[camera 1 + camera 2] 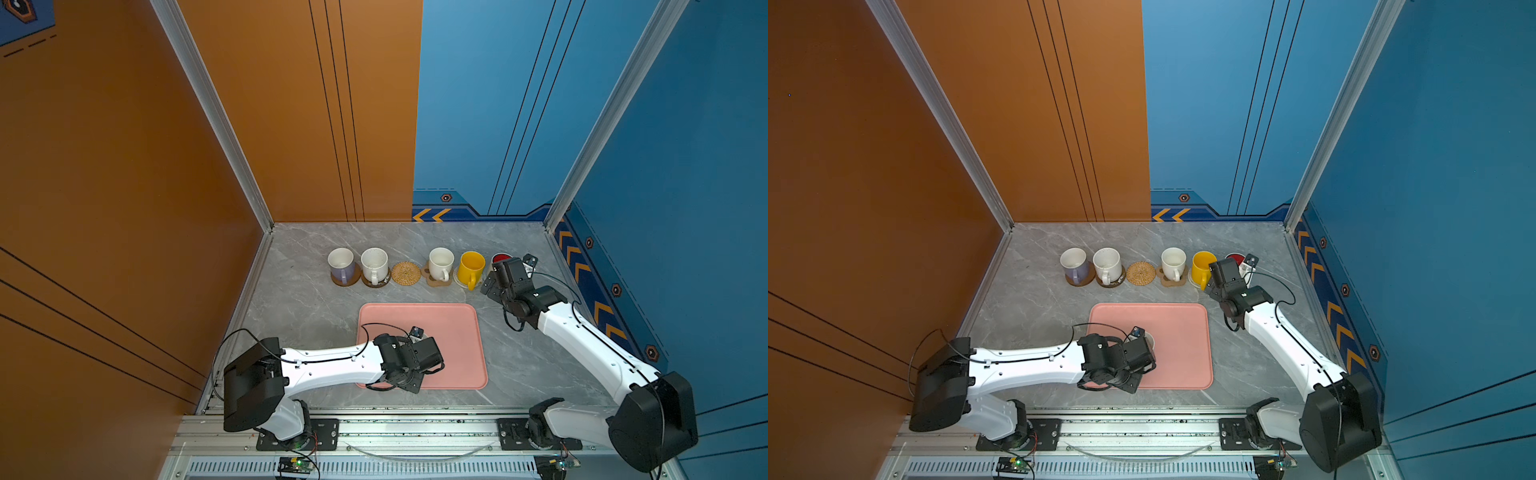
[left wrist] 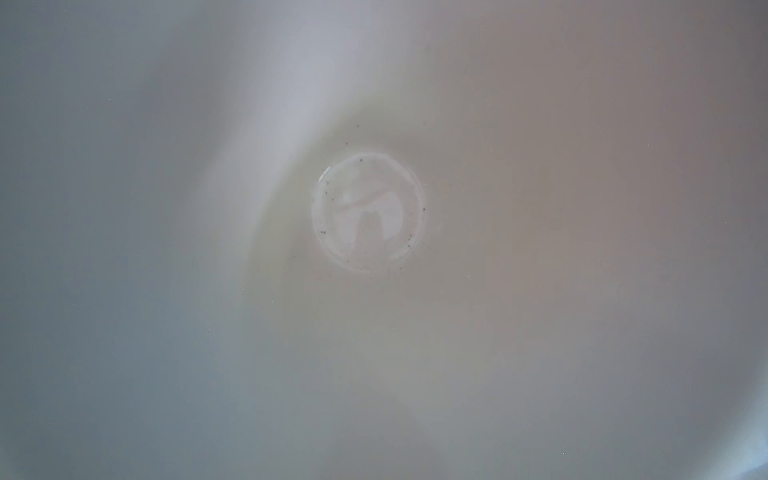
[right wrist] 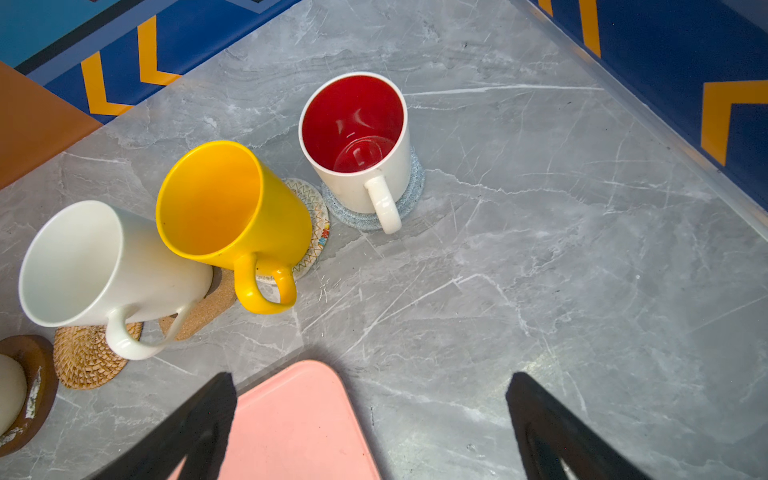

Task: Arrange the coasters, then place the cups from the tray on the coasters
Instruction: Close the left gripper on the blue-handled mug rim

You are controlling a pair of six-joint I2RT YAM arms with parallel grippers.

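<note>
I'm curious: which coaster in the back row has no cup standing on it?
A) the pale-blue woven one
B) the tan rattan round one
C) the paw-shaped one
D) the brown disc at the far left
B: in both top views the rattan coaster lies bare between the speckled white mug and the plain white mug, while every other coaster carries a mug.

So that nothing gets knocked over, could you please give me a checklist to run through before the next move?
1. The rattan coaster is free: ok.
2. Hold on the last mug at the tray: cannot tell, the grip is hidden.
3. The speckled mug and plain white mug beside that coaster stand upright: ok.
4. The right gripper is open and empty: ok.
5. The right gripper is away from that coaster: ok.
</note>
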